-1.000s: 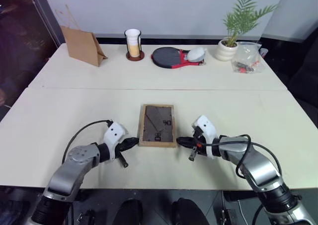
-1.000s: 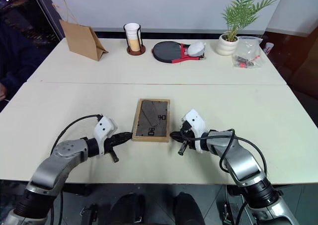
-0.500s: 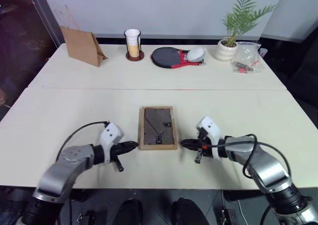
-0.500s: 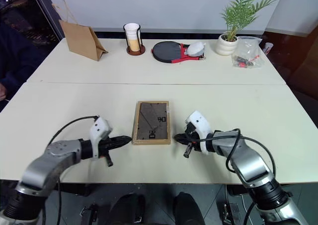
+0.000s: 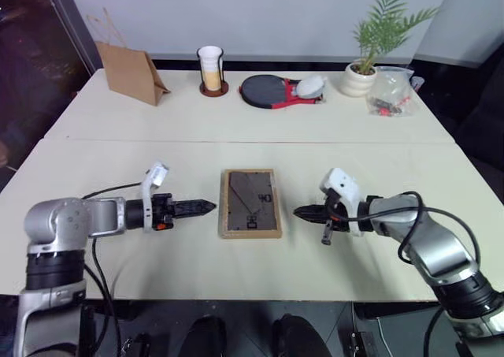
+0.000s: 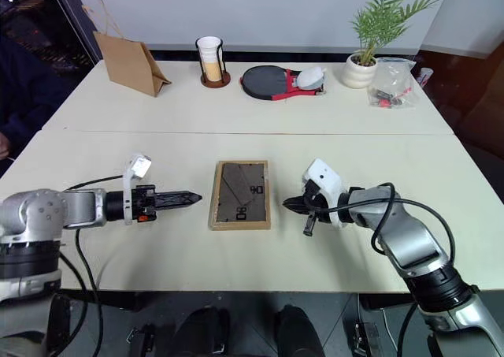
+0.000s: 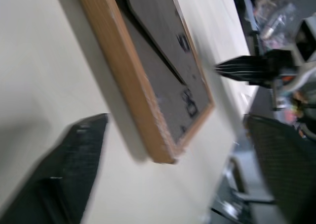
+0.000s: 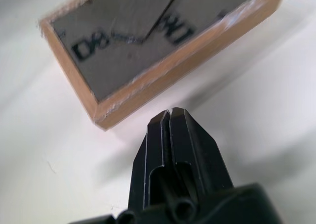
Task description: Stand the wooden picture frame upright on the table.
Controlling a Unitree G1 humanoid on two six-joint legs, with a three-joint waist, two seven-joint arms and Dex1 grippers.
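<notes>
Wooden picture frame (image 5: 250, 202) lies flat on the table (image 5: 118, 128), face down, so its dark grey back with the fold-out stand faces up. It sits in the near half of the tabletop, just this side of the seam and about midway between the two arms. Its long axis runs near to far, so the two long wooden edges face left and right, one toward each gripper.

Left gripper (image 5: 206, 208) is level with the frame's middle, its tip pointing right at the left long edge, close beside it but with a strip of bare table between. In the head views its black fingers look pressed into one point, while the left wrist view shows one dark finger (image 7: 64, 174) low in the picture and a dark shape at the far side, so it is spread, not pinched. Right gripper (image 5: 300, 212) points left at the right long edge from a slightly wider gap, a little nearer than the frame's middle. Its fingers (image 8: 170, 135) are pressed together with nothing between them.

Judging by the gaps, the left arm is marginally nearer. Neither touches the frame, so lifting a long edge is not yet begun.
</notes>
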